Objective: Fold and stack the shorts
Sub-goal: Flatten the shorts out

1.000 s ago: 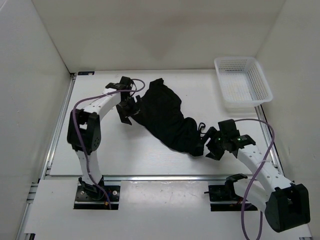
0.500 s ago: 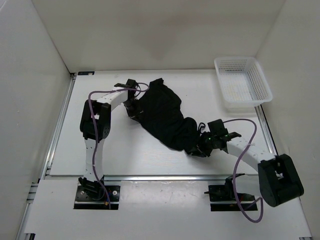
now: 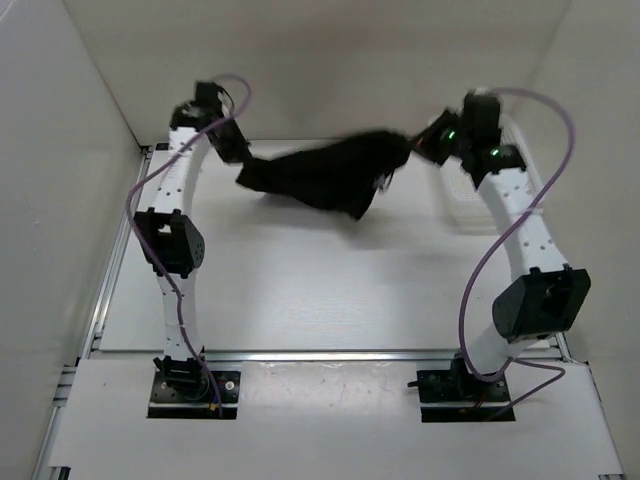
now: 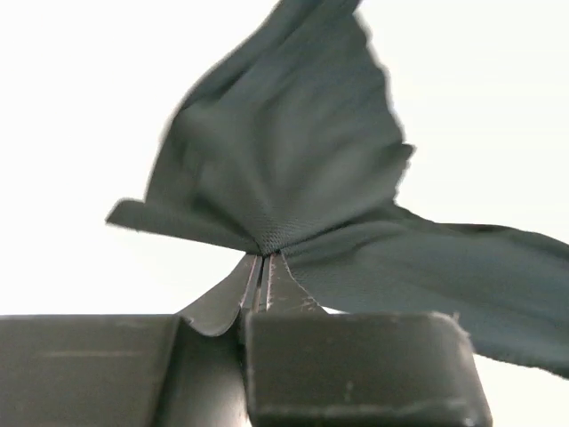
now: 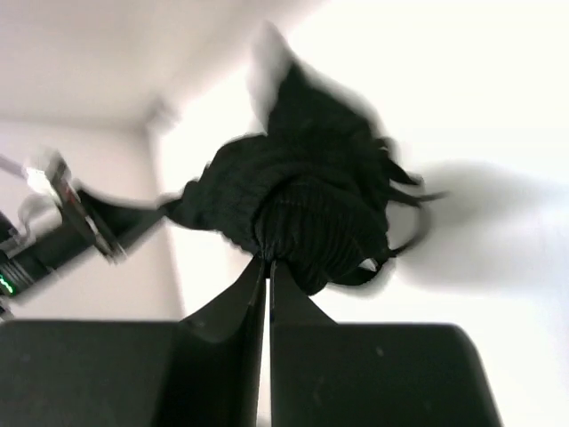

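Shorts (image 3: 325, 175) are pinched at both ends, so you've got them strung out between your two arms.

Your left gripper (image 3: 244, 168) is clamped right down on a bunched bit of the black fabric. On the left wrist cam the fingertips (image 4: 233, 294) meet with almost no gap, and the cloth fans out from that pinch toward 12 and 3 o'clock.

Your right gripper (image 3: 420, 147) is the same story: its fingers (image 5: 233, 302) are squeezed together on a gathered wad at the other end. That view is pretty blurry, so don't expect much detail.

From the top cam, the left gripper sits around 11 o'clock over the table (image 3: 300, 290) and the right one around 1 o'clock, with both arms reaching up and toward the back wall. The shorts hang between them at 12 o'clock — high at the right grip, with a fold sagging below it. I can't tell if that fold touches the table.

The white mesh basket (image 3: 460, 200) is over at 2 o'clock, mostly hidden behind your right arm.
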`<act>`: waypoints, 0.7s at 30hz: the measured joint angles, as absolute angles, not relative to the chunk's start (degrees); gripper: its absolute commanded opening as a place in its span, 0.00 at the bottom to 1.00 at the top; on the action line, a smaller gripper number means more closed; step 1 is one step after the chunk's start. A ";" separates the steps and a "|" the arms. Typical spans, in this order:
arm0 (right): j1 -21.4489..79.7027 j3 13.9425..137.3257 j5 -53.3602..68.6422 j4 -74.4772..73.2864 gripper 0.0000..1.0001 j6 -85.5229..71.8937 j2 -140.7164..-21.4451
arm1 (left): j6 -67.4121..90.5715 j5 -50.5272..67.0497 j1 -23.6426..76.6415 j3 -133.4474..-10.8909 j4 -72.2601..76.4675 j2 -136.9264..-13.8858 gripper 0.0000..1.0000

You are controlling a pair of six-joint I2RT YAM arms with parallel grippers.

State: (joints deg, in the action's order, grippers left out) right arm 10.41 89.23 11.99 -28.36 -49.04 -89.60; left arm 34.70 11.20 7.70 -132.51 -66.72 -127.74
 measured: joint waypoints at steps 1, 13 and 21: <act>9.34 96.47 12.56 -28.62 0.00 -47.88 -91.50 | 34.74 12.29 6.11 -138.19 -66.89 -127.39 0.10; 11.00 74.30 14.59 -28.03 0.18 -32.71 -65.17 | 34.98 16.12 1.93 -102.15 -56.07 -84.05 0.59; 11.16 41.12 5.76 -38.54 0.55 -33.39 -50.96 | 36.14 13.28 5.39 -61.91 -54.46 -85.01 0.52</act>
